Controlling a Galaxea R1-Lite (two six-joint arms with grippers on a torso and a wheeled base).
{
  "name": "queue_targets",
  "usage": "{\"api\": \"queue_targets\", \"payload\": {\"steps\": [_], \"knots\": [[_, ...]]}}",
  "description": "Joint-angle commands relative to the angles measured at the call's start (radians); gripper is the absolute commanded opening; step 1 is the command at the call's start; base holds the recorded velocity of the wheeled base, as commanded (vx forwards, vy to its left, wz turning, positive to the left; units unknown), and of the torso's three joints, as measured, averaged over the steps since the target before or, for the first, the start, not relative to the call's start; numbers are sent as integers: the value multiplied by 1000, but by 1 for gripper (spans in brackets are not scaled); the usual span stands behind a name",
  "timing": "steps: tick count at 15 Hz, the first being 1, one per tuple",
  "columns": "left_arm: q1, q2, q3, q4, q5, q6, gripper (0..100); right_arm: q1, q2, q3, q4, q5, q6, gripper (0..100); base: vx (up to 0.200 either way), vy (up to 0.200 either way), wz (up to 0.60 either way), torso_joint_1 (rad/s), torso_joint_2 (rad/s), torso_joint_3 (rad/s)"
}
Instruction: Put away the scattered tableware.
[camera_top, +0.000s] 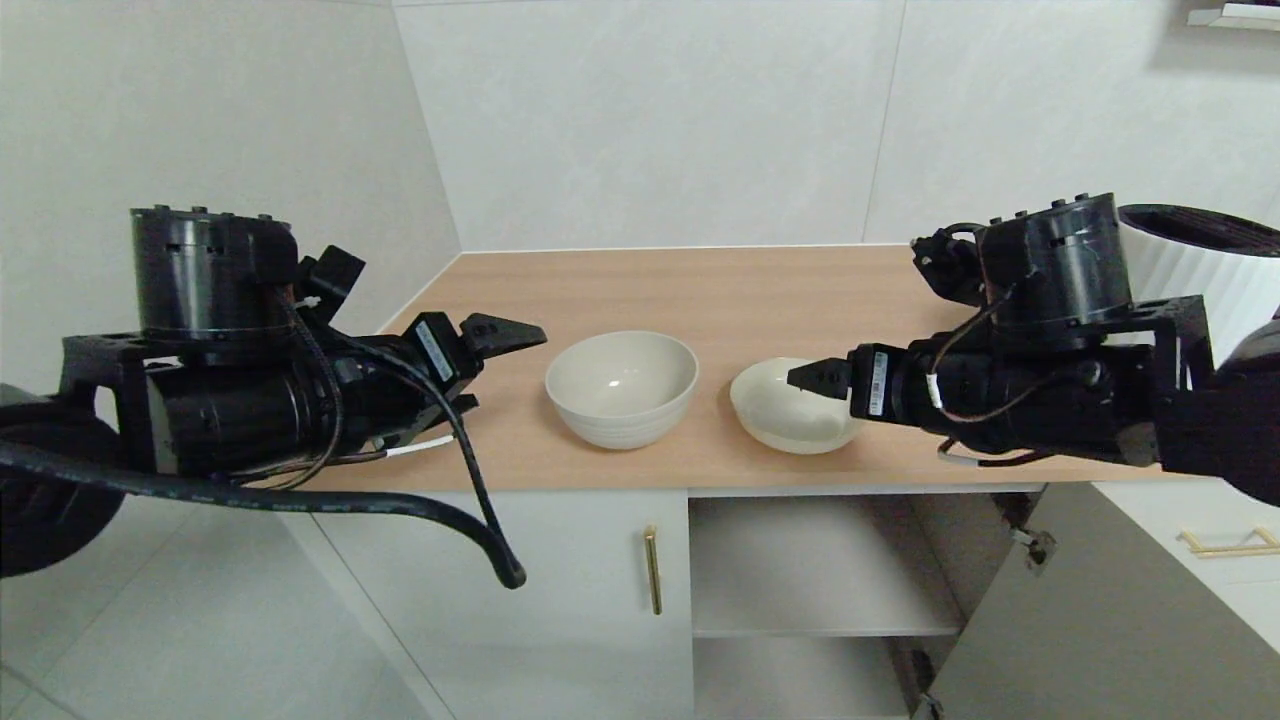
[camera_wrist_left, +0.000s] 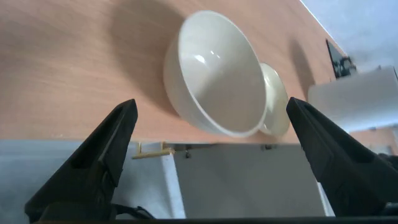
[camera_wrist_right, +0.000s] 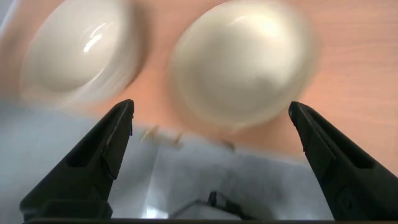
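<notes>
My left claw (camera_top: 495, 368) hangs open, left of the ribbed bowl (camera_top: 621, 388) on the worktop (camera_top: 700, 290). Just right of that bowl sits a shallower bowl (camera_top: 790, 420), with my right claw (camera_top: 812, 380) open beside it. I judge nothing is stowed yet. Below and right of the ribbed bowl, the cabinet shelf (camera_top: 810, 560) is open and looks unobstructed.

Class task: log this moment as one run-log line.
left gripper: jaws open, at counter left end | right gripper: jaws open, near cream bowl | grey bowl: upright on counter | cabinet: door open
</notes>
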Motion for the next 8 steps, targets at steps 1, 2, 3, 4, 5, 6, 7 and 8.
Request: {"api": "queue_targets", "payload": {"steps": [1, 2, 3, 4, 5, 6, 7, 8], "knots": [[-2, 61, -16, -3, 8, -25, 100, -38, 76, -48, 5, -31, 9, 100, 0, 0, 0, 0, 0, 0], [-3, 84, -27, -3, 12, -40, 100, -49, 87, -54, 3, -44, 9, 100, 0, 0, 0, 0, 0, 0], [-3, 84, -27, -3, 12, -40, 100, -49, 87, -54, 3, -44, 9, 100, 0, 0, 0, 0, 0, 0], [-34, 122, -42, -3, 42, -101, 100, -68, 115, -70, 3, -73, 9, 100, 0, 0, 0, 0, 0, 0], [-35, 133, -45, -3, 51, -103, 100, -77, 126, -73, 3, -96, 9, 100, 0, 0, 0, 0, 0, 0], [-35, 148, -48, -5, 59, -103, 100, -81, 139, -84, 3, -108, 9, 100, 0, 0, 0, 0, 0, 0], [-35, 162, -51, -6, 62, -103, 100, -84, 142, -84, 3, -107, 9, 100, 0, 0, 0, 0, 0, 0], [-35, 170, -55, -9, 62, -103, 100, -86, 144, -84, 3, -107, 9, 100, 0, 0, 0, 0, 0, 0]]}}
